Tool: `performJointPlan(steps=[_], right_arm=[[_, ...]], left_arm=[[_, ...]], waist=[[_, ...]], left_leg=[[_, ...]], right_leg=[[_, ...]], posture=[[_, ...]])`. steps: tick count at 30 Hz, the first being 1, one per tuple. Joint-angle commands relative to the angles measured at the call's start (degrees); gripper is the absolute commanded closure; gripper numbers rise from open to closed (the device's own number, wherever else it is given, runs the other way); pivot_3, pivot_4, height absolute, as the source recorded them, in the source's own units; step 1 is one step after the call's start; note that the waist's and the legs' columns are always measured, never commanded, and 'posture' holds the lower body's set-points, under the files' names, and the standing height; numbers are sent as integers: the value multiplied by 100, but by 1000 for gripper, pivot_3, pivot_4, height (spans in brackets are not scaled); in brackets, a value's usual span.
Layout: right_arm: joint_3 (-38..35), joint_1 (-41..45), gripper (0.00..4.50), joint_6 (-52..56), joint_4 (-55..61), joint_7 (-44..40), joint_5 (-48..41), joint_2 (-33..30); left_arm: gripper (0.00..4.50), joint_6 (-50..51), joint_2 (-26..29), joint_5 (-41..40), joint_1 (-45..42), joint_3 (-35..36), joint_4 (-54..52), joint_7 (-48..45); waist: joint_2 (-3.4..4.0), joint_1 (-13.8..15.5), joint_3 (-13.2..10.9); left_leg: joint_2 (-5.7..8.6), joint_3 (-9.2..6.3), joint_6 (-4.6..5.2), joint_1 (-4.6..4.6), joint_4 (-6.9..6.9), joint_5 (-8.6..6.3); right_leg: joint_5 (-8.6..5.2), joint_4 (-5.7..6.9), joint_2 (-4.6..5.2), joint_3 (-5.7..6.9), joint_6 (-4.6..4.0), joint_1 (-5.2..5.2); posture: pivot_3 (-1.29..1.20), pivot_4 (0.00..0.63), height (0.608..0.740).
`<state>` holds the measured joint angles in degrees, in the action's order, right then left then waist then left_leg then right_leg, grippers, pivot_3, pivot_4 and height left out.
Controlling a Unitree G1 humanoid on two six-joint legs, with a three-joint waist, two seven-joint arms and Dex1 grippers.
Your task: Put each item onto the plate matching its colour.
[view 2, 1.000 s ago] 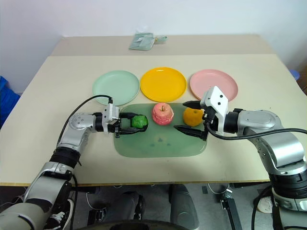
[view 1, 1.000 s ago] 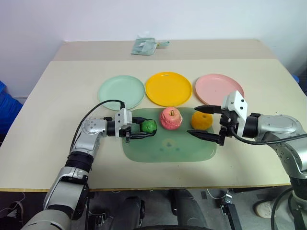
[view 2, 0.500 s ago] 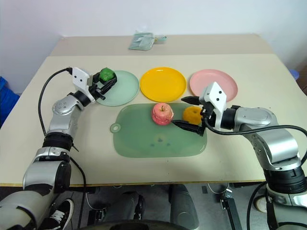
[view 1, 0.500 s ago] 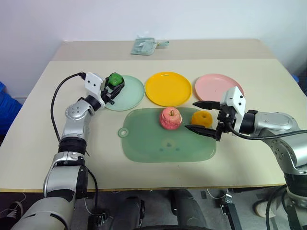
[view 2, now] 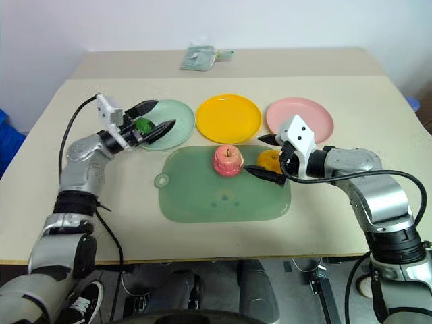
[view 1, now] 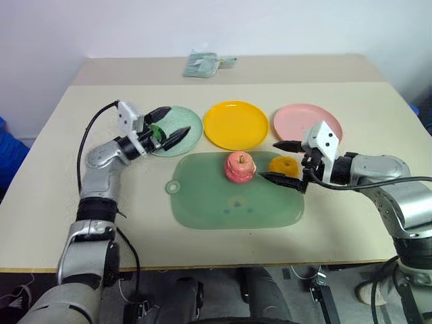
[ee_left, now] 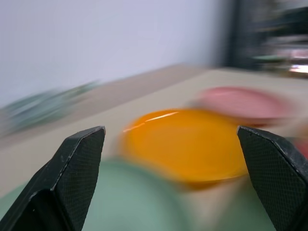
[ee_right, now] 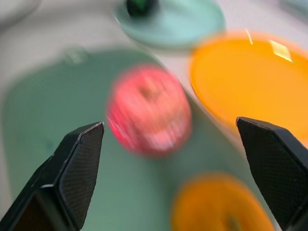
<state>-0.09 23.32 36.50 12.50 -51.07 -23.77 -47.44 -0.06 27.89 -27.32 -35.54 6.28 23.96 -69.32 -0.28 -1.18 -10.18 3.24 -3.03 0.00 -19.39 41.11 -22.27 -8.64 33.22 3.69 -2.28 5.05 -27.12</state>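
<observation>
The dark green round fruit [view 1: 157,131] lies on the pale mint plate [view 1: 185,121], and my left gripper [view 1: 178,121] hovers open just over it, one finger on each side. My right gripper [view 1: 270,160] is open low over the green mat [view 1: 229,202], its fingers straddling the orange-yellow fruit [view 1: 285,165]. The pink-red apple [view 1: 240,167] stands on the mat just left of those fingertips. The yellow-orange plate [view 1: 236,125] and the pink plate [view 1: 297,118] sit bare behind the mat. In the right wrist view the apple [ee_right: 149,110] and the orange fruit [ee_right: 221,207] lie ahead.
A folded green cloth [view 1: 202,64] lies at the table's far edge. The three plates stand in a row close behind the mat. A blue object [view 1: 5,145] is beside the table's left edge.
My left gripper carried the green fruit from the mat to the mint plate, then opened and let it go there. My right gripper moved in around the orange fruit.
</observation>
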Motion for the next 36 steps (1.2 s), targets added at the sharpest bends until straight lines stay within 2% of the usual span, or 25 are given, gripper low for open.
performJointPlan(steps=[1, 6, 9, 11, 14, 15, 19, 22, 27, 31, 33, 34, 35, 36], right_arm=[[-11, 170, 0, 412, -233, 116, 34, -19], [83, 261, 0, 641, -403, 359, 101, 305], [141, 304, 0, 712, -547, 494, 167, 476], [173, 326, 548, 773, -617, 512, 181, 512], [132, 392, 1628, 646, -640, 515, 228, 544], [43, 474, 1652, 601, -649, 558, 195, 602], [-323, 1092, 1652, 162, -1007, 939, 208, 989], [-287, 1694, 1652, -498, -1577, 1298, 460, 1427], [158, 2811, 1652, -2103, -3683, 1761, 1244, 2431], [163, 3487, 1652, -3140, -5327, 1975, 1589, 2892], [-37, 3803, 605, -3153, -6019, 1791, 1387, 3069], [-40, 3889, 269, -3302, -6221, 1784, 1435, 3077], [-89, 3949, 39, -3342, -6333, 1758, 1413, 3091], [-115, 3996, 39, -3411, -6422, 1752, 1418, 3097]], left_arm=[[34, 822, 528, -545, 325, -83, -805, -1041], [34, 1373, 966, -643, 522, -152, -1140, -1544], [34, 1386, 945, -634, 571, -89, -1285, -1514], [0, 1356, 921, -600, 588, -63, -1322, -1453], [0, 1404, 912, -615, 609, -46, -1390, -1378], [0, 1328, 886, -594, 603, -21, -1383, -1329], [0, 938, 715, -440, 482, 114, -1222, -945], [0, 863, 619, -429, 341, 250, -1021, -589], [0, 481, 570, 36, 316, 107, -800, -141], [0, 108, 511, 294, 257, 91, -648, 65], [0, 156, 534, 242, 276, 121, -734, 71], [0, 154, 547, 218, 318, 133, -806, 63], [0, 181, 554, 178, 358, 147, -873, 57], [0, 197, 557, 150, 385, 155, -918, 50]], waist=[[0, 6, 0], [0, 53, 0], [0, 55, 0], [0, 53, 0], [0, 45, 0], [0, 45, 0], [1, 25, 0], [1, 14, 0], [1, -19, 1], [1, -20, 0], [3, -41, -1], [3, -58, -1], [3, -75, -1], [3, -96, -1]], left_leg=[[-2, 0, -1, 1, 0, 0], [-5, -10, 19, 7, 3, -10], [-5, -10, 20, 6, 4, -10], [-5, -10, -7, 2, 4, 4], [-3, -8, -5, 0, 4, 3], [-2, -7, -4, 0, 4, 3], [-2, -5, -5, 2, 4, 3], [-2, -5, -12, 0, 2, 7], [-5, -5, -18, 3, -7, 10], [0, -10, -18, -4, -9, 10], [6, -8, -17, -12, -6, 10], [6, -8, -16, -13, -6, 9], [6, -10, -16, -14, -7, 9], [6, -14, -17, -16, -8, 9]], right_leg=[[0, 0, -2, 0, 0, 0], [0, 1, -7, 7, 0, 4], [0, 1, -7, 7, 0, 4], [0, 1, -6, 8, 0, 4], [0, 1, -5, 7, 0, 4], [0, 1, -4, 7, -1, 4], [0, 1, -3, 5, -1, 1], [0, 1, -4, 5, 0, -5], [0, 12, -8, 5, -1, -8], [0, 8, -3, 7, -2, -10], [0, 5, 2, 5, -3, -18], [0, 5, 4, 5, -3, -19], [0, 3, 4, 5, -3, -20], [0, 3, 4, 7, -4, -21]], posture=[[0, 150, 740], [0, 150, 740], [0, 150, 740], [0, 150, 740], [0, 150, 740], [0, 150, 740], [0, 150, 740], [0, 150, 740], [0, 150, 740], [0, 150, 740], [0, 150, 740], [0, 150, 740], [0, 150, 740], [0, 150, 740]])
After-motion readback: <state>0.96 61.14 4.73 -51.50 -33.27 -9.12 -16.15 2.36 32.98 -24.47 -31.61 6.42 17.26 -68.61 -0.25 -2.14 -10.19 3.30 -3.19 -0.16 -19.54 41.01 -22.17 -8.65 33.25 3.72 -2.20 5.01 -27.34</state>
